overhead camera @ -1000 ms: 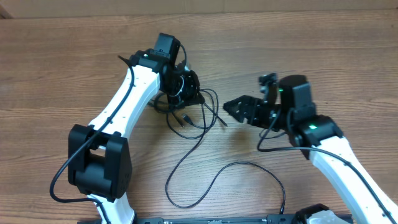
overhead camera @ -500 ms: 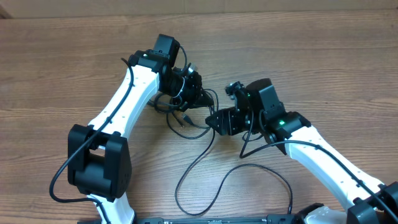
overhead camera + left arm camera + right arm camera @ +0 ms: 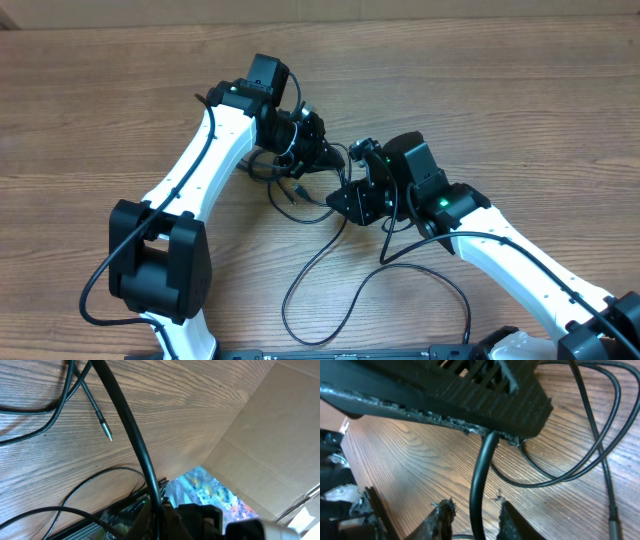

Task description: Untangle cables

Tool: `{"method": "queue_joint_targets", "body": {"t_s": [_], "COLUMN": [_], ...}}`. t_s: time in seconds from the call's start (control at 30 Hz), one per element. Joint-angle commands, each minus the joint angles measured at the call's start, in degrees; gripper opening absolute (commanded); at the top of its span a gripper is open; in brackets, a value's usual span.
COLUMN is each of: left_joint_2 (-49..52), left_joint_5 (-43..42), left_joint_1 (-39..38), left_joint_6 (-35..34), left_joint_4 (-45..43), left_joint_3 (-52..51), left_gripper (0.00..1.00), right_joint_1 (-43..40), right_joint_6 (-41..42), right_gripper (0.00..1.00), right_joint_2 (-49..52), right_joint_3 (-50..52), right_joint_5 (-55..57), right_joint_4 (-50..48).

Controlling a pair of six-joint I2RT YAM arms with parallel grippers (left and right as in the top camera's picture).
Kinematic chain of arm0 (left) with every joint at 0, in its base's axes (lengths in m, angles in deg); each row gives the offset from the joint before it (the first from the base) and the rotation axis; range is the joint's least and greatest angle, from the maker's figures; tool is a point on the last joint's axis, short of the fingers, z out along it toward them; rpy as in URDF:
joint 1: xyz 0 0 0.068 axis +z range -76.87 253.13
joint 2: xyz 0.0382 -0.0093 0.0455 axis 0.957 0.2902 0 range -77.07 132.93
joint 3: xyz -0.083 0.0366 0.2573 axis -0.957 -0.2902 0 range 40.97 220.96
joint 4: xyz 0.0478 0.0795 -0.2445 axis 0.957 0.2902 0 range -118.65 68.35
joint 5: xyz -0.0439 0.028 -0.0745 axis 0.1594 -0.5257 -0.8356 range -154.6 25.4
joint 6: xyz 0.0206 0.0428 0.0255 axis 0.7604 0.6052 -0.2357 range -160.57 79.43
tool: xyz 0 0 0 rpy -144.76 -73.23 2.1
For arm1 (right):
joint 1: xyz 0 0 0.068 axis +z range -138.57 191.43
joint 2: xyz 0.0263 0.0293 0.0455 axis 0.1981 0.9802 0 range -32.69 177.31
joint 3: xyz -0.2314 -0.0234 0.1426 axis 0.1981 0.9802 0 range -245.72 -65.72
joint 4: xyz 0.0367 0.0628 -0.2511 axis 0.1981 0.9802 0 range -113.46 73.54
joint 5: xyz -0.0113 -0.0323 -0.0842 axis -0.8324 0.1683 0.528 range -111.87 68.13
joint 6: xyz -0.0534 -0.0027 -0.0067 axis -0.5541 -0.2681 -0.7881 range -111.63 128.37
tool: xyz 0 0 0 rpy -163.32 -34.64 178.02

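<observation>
Cables lay knotted mid-counter in the overhead view, too tangled to count, with one loose cord trailing toward 6 o'clock. Of the two tools, the left tool sat closed on the knot's 12 o'clock edge and the right tool at its 4 o'clock. From the left wrist, one taut strand of the cables ran to the bottom edge beside one silver-tipped plug; the tool's closed fingers showed there. From the right wrist, one strand of the cables stood between narrowly parted fingers, unpinched.

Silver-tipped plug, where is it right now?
In the left wrist view, the silver-tipped plug shows upper left against the wooden table, just left of the black cable that crosses the frame.
</observation>
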Motion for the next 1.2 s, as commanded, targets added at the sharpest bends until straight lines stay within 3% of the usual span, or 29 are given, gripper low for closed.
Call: {"method": "queue_joint_targets", "body": {"t_s": [0.0, 0.27, 0.43, 0.5, 0.6, 0.73, 1.03, 1.17], "left_joint_2": [-0.2, -0.2, -0.2, -0.2, -0.2, -0.2, -0.2, -0.2], "left_joint_5": [-0.6, -0.6, -0.4, -0.5, -0.4, -0.5, -0.5, -0.7], "left_joint_1": [0.0, 0.0, 0.0, 0.0, 0.1, 0.1, 2.4, 6.2], "left_joint_6": [-1.4, -1.3, -0.7, -0.6, 1.4, 7.0, 14.8, 14.8], "left_joint_4": [-0.3, -0.5, -0.5, -0.5, -0.8, -1.6, -3.5, -3.7], "left_joint_3": [1.0, 1.0, 1.0, 1.0, 1.0, 1.0, 1.0, 1.0], "left_gripper": [0.04, 0.07, 0.19, 0.34, 0.72, 1.0, 0.99, 1.0], "right_joint_1": [0.4, 0.3, 0.2, 0.2, -0.5, -2.5, -8.7, -10.0], "right_joint_6": [-0.3, 1.5, 4.3, 4.3, 6.5, 7.5, 7.5, 7.5], "right_gripper": [0.27, 0.05, 0.04, 0.04, 0.04, 0.04, 0.04, 0.04], "right_joint_2": [0.1, 0.1, -0.8, -1.9, -4.3, -8.5, -15.1, -17.4], "right_joint_3": [-0.7, -0.7, -0.7, -0.7, -0.7, -0.7, -0.7, -0.7], "right_joint_5": [-0.2, 2.3, 3.1, 3.5, 7.6, 15.3, 18.2, 18.2], "right_joint_4": [-0.2, -0.3, -3.3, -5.1, -6.0, -4.1, 3.5, 5.7]}}
